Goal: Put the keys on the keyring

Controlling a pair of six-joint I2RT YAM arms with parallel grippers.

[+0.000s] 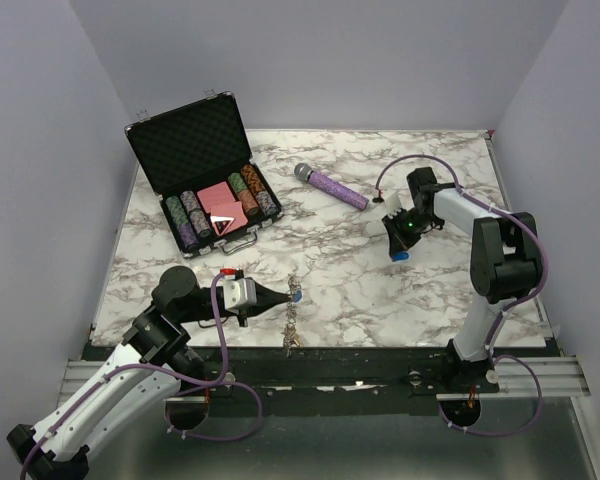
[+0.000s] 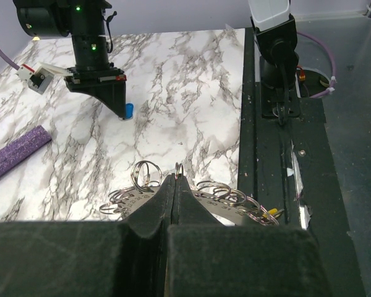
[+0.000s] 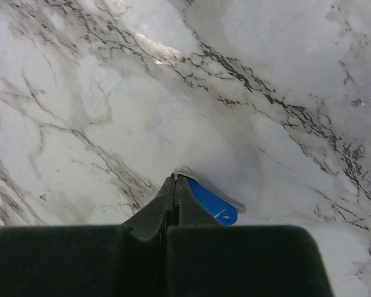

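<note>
The left hand (image 2: 175,180) has its fingers pressed together, and a thin wire loop of the keyring (image 2: 143,172) stands up out of their tips, so it looks clamped on that loop. The rest of the keyring bunch hangs in the air above the marble bench (image 1: 360,300) on both sides of these fingertips, close under them. A yellow-capped key (image 2: 272,211) hangs at the end of the bunch on the hand's right.

The right hand (image 3: 175,179) is well apart from the left one, farther out over the bench, and its fingers are also together. A blue-capped key (image 3: 211,206) sits right at their tips, with its cap just to the right of them and its metal end running up to where they meet. I cannot tell whether the fingers pinch that metal end or only touch it.

A purple microphone (image 1: 330,186) lies beyond the right hand, to its left. An open poker chip case (image 1: 195,150) stands beyond the left hand.
</note>
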